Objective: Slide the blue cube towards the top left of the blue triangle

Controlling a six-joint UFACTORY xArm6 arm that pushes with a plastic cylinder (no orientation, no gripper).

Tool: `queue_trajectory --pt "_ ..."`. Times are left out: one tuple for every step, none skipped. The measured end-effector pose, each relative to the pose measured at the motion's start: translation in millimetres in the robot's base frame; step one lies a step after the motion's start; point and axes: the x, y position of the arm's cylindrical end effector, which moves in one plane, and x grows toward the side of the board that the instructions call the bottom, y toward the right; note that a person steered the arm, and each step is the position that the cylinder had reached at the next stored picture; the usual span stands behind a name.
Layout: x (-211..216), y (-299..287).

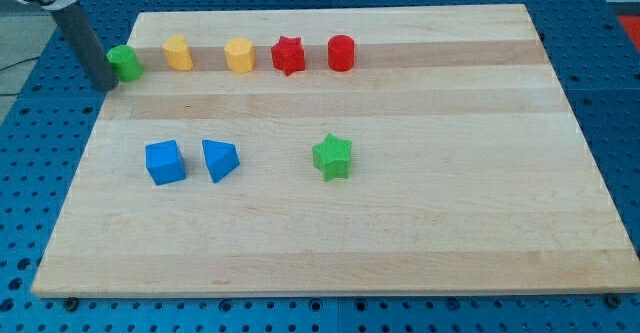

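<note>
The blue cube (165, 162) lies on the wooden board at the view's left, just left of the blue triangle (220, 159), with a small gap between them. My tip (103, 83) is at the board's top left edge, touching or almost touching the left side of a green cylinder (125, 63). It is well above and to the left of the blue cube.
Along the top stand a yellow block (178, 52), a second yellow block (239, 55), a red star (288, 55) and a red cylinder (341, 53). A green star (332, 157) lies near the middle. The board's left edge (75, 173) is close to the cube.
</note>
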Motion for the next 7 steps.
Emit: queue_trajectory --pt "-38 27" --pt "-67 25" --pt "-65 20" --pt "-73 20" --pt "-73 21" --pt "-47 35" --pt "-26 88"
